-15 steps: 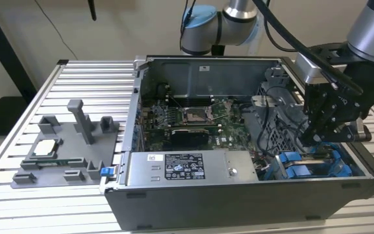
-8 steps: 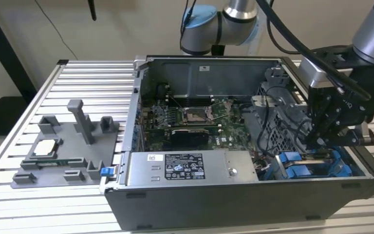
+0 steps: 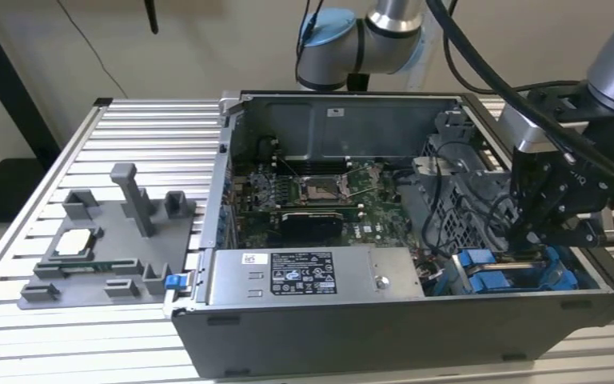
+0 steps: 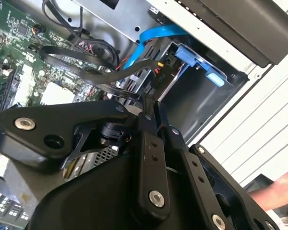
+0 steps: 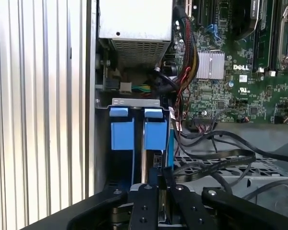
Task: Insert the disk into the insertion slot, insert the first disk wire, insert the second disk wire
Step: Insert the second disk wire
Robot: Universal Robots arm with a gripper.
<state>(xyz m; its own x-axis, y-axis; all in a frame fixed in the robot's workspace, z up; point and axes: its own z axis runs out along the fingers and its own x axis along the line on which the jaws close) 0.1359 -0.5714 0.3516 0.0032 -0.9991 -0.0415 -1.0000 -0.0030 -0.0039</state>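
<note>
We see the black claw (image 3: 528,238) closed on a flat black cable (image 4: 91,72) above the blue-railed dark metal insertion slot (image 5: 139,136), inside the grey computer case (image 3: 392,336) on the ribbed aluminium table (image 3: 29,232) beside a beige wall (image 3: 201,48).

Even, diffuse room light, bright on slatted table (image 3: 105,128); soft shadows inside computer case (image 3: 392,320). Glare on table beside case in first wrist view. Near gripper (image 4: 151,112) soft, blurred

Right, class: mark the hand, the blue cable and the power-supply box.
hand (image 5: 158,179), first wrist view, between its fingertips.
blue cable (image 4: 151,36), second wrist view, mid-length of the flat ribbon.
power-supply box (image 3: 307,276), exterior view, its labelled top face.
</note>
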